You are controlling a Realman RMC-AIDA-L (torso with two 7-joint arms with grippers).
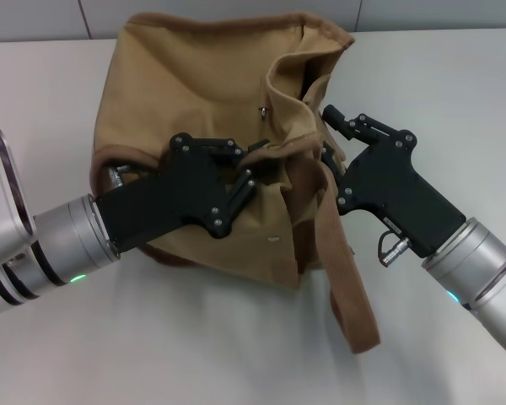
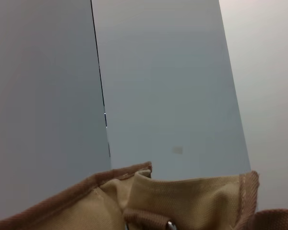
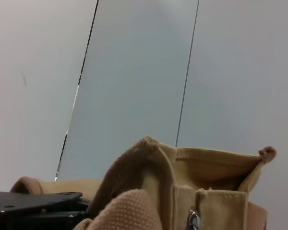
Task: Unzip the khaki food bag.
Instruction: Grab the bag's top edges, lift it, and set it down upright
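Observation:
The khaki food bag (image 1: 211,101) lies slumped in the middle of the white table, its top edge crumpled and gaping on the right side. A small silver zipper pull (image 1: 263,110) shows on the top seam, apart from both grippers; it also appears in the right wrist view (image 3: 194,220). My left gripper (image 1: 253,164) reaches in from the left and is shut on a bunched fold of the bag's front. From the right, my right gripper (image 1: 325,137) is closing on the bag's trimmed edge. One brown strap (image 1: 346,278) trails toward the table's front.
The white table (image 1: 455,84) shows to the left, right and front of the bag. A grey panelled wall (image 2: 158,96) stands behind it. The left gripper's black body (image 3: 33,201) shows low in the right wrist view.

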